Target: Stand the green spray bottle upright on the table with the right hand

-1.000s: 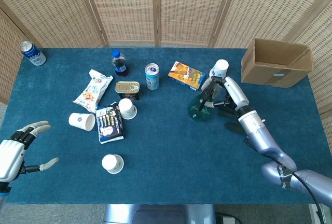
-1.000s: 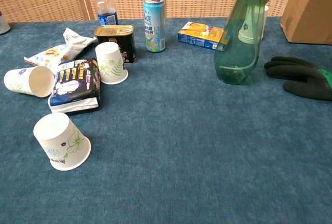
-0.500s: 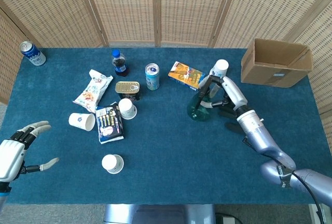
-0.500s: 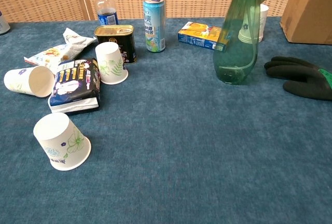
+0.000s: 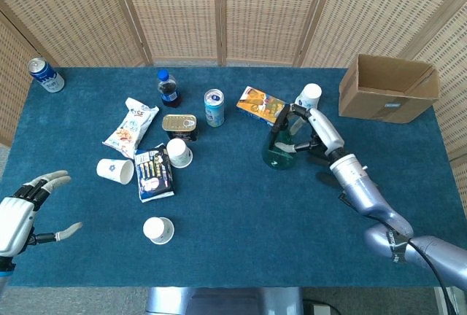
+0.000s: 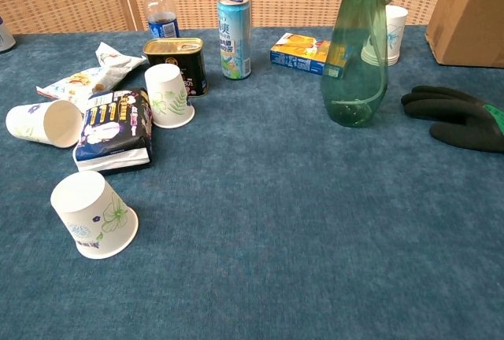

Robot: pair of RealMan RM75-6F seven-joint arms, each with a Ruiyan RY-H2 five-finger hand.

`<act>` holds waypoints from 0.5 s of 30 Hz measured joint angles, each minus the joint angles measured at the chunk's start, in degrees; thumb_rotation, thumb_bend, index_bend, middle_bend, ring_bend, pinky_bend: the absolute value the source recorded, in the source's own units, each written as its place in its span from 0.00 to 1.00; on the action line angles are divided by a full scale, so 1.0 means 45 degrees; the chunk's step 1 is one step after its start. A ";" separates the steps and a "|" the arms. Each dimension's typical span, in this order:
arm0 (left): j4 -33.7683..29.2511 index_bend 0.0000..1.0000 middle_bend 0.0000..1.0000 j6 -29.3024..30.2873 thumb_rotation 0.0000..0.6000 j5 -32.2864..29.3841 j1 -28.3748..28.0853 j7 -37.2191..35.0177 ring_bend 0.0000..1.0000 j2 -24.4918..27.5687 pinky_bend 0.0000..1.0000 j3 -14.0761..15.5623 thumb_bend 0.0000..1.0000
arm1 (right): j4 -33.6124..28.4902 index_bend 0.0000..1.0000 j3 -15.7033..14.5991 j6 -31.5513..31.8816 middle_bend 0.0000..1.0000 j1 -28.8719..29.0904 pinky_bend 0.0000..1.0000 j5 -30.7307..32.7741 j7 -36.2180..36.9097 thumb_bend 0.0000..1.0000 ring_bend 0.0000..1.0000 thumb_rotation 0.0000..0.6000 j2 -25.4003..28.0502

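The green translucent spray bottle (image 6: 356, 64) stands almost upright with its base on the blue table (image 6: 260, 222), right of centre. In the head view the bottle (image 5: 278, 152) shows from above, and my right hand (image 5: 301, 123) grips its sprayer top. The chest view cuts off the bottle's head and the hand at the top edge. My left hand (image 5: 23, 211) hovers at the table's near left corner, fingers spread and holding nothing.
A black glove (image 6: 457, 116) lies just right of the bottle. Behind it stand a paper cup (image 5: 310, 96) and a yellow box (image 5: 261, 106). A cardboard box (image 5: 390, 87) sits at the far right. Cans, cups and snack bags fill the left half.
The bottle has tipped from a rightward lean to nearly vertical, its top swinging left. My right hand moved left with it. The left hand has stayed put.
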 measured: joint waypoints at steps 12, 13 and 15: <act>-0.0005 0.21 0.23 -0.0054 0.51 0.0004 -0.0033 0.0020 0.23 -0.0013 0.31 0.0012 0.18 | 0.0476 0.28 0.0004 -0.0195 0.36 0.0096 0.36 -0.0206 0.0552 0.18 0.28 1.00 -0.0115; -0.0010 0.21 0.23 -0.0061 0.51 0.0007 -0.0037 0.0025 0.23 -0.0012 0.31 0.0015 0.18 | 0.0502 0.27 0.0000 -0.0197 0.36 0.0095 0.35 -0.0229 0.0585 0.18 0.28 1.00 -0.0115; -0.0018 0.21 0.23 -0.0073 0.52 0.0008 -0.0045 0.0032 0.23 -0.0012 0.31 0.0016 0.18 | 0.0543 0.27 -0.0005 -0.0190 0.36 0.0083 0.32 -0.0254 0.0679 0.18 0.28 1.00 -0.0119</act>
